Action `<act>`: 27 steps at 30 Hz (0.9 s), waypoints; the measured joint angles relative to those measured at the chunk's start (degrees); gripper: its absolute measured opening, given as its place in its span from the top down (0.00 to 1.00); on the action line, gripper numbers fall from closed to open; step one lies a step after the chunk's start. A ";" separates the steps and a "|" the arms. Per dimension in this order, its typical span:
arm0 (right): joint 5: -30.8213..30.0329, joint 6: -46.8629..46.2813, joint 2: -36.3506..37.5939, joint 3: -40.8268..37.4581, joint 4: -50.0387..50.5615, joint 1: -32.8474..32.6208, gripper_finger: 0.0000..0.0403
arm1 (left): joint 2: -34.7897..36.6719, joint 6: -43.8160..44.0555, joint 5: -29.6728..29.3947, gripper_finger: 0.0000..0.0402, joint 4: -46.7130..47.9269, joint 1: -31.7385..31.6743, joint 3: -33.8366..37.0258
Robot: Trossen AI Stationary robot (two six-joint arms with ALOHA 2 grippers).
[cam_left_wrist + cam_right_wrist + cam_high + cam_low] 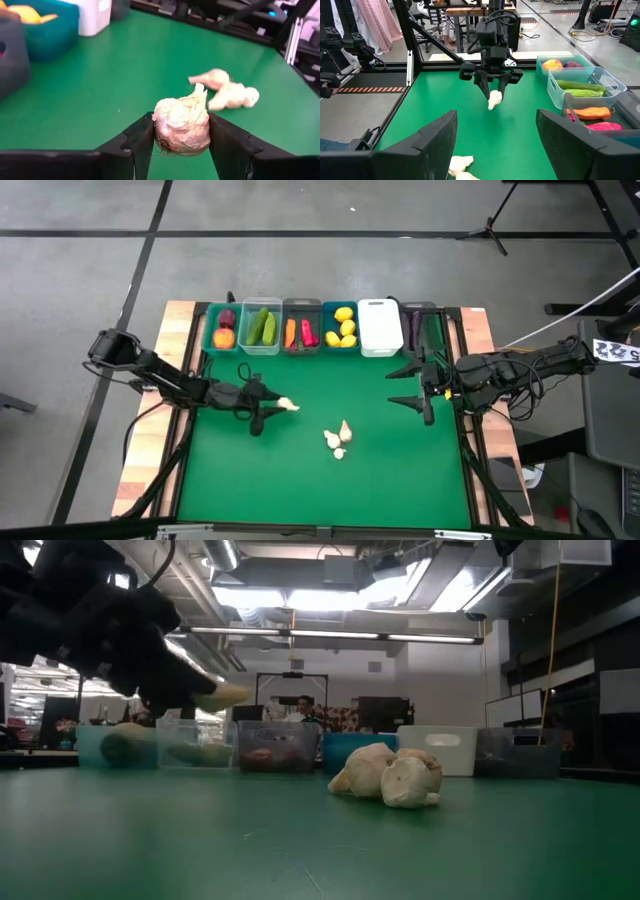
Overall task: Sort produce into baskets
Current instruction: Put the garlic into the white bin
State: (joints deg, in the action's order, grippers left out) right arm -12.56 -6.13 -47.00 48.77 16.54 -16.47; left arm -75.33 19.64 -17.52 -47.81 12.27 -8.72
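Your left pincer point(270, 408) pinches a garlic point(287, 405) clear of the bench point(300, 480) at centre-left, likely bound for the white bin point(380, 327); the right pincer point(415, 387) waits spread.

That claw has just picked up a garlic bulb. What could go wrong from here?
The left gripper pinches the rounded garlic bulb only by its sides, so it might slip out on the way. The white bin sits tight between the blue bin and the dark bin, so a drop could land in the wrong one.
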 joint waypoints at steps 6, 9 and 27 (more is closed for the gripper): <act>0.00 0.00 0.00 0.00 0.00 -0.01 0.33 | 0.00 -0.22 -2.93 0.59 0.61 -0.04 -3.18; 0.00 0.01 0.00 0.00 0.00 0.00 0.33 | 0.00 -0.07 -4.65 0.59 0.61 -0.55 -4.78; 0.00 0.37 0.00 0.00 0.01 0.00 0.33 | -0.04 1.46 -4.75 0.59 10.40 -10.61 -15.36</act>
State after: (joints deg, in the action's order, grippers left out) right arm -12.56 -5.76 -47.00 48.77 16.56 -16.47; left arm -75.37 21.10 -22.28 -37.42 1.66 -24.08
